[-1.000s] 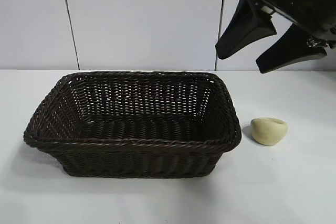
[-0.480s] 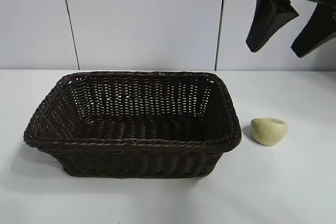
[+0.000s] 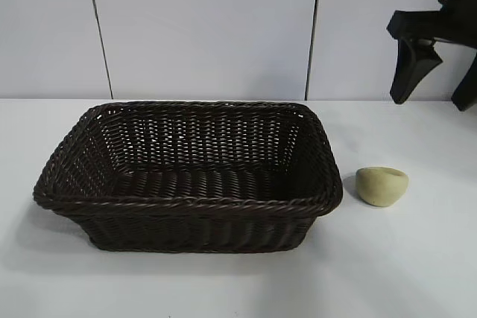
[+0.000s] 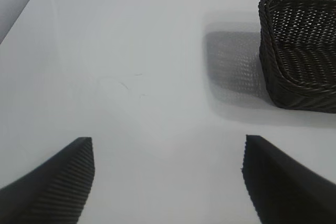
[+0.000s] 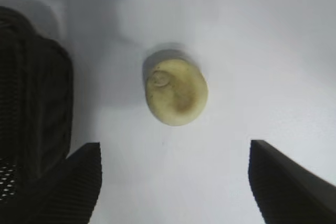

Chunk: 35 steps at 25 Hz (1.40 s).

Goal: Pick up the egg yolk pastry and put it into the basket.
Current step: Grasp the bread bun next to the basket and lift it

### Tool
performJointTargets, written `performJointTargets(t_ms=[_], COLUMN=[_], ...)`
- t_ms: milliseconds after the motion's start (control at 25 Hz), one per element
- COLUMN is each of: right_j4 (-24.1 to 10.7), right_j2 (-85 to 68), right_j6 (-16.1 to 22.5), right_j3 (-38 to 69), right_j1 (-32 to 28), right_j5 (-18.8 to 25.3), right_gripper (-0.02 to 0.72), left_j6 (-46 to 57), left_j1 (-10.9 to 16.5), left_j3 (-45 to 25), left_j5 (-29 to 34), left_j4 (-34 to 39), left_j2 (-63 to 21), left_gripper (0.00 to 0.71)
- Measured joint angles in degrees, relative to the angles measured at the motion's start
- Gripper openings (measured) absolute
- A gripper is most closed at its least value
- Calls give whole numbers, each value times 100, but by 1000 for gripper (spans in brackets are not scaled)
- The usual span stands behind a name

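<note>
The basket (image 3: pixel 186 176) is sitting on the white table (image 3: pixel 417 258), its long braided rim running across the exterior view and its inside holding nothing. The egg yolk pastry (image 3: pixel 381 186) is lying on the bare table just beside the basket's right-hand short end, apart from the wicker by a narrow strip of white and casting a small shadow toward it. In the right wrist view the pastry (image 5: pixel 176 92) is showing its flat face with a shallow dimple and a small raised nub near one edge; the basket's rounded corner (image 5: pixel 31 114) is lying close on one side, while open table surrounds the pastry on every other side. The right tool (image 3: pixel 440 83) is hanging at the upper right of the exterior view, above and behind the pastry and partly cut off by the frame edge, with its two dark fingers standing well apart and nothing between them. In its own wrist view the fingertips (image 5: pixel 73 187) are bracketing a wide gap, the pastry lying beyond it and touching neither. The left tool (image 4: pixel 168 182) is parked over clear table, its fingers likewise spread wide and empty, with one end of the basket (image 4: pixel 299 51) lying well ahead of it and off to one side.
</note>
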State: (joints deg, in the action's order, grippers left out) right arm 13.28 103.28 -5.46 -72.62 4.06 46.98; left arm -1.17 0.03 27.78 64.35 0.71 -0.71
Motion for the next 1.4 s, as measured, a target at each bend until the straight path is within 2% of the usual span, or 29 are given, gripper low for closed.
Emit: performJointTargets(t_ms=[320,720,880,1080,1280,1400], right_j4=[250,274,262,263,263,277], right_j2=[754,1300,1300,1300,1300,1300], right_j6=[-15,-9,118,132,136,136], right_j3=[-13,-13,-17,-17,-17,-17], right_j1=[0,0,0,0,0,0], right_j5=[-267,-662,-776,-790,-785,-767], right_gripper=[555,555,550,433,186,108], left_j6=[0,0,0,0,0,0], left_j1=[0,0,0,0,0,0], left_j3=[0,0,0,0,0,0], left_j5=[0,0,0,0,0,0], left_j4=[0,0,0,0,0,0], left_j2=[0,0,0,0,0,0], left_gripper=[568,568,568,568,568,568])
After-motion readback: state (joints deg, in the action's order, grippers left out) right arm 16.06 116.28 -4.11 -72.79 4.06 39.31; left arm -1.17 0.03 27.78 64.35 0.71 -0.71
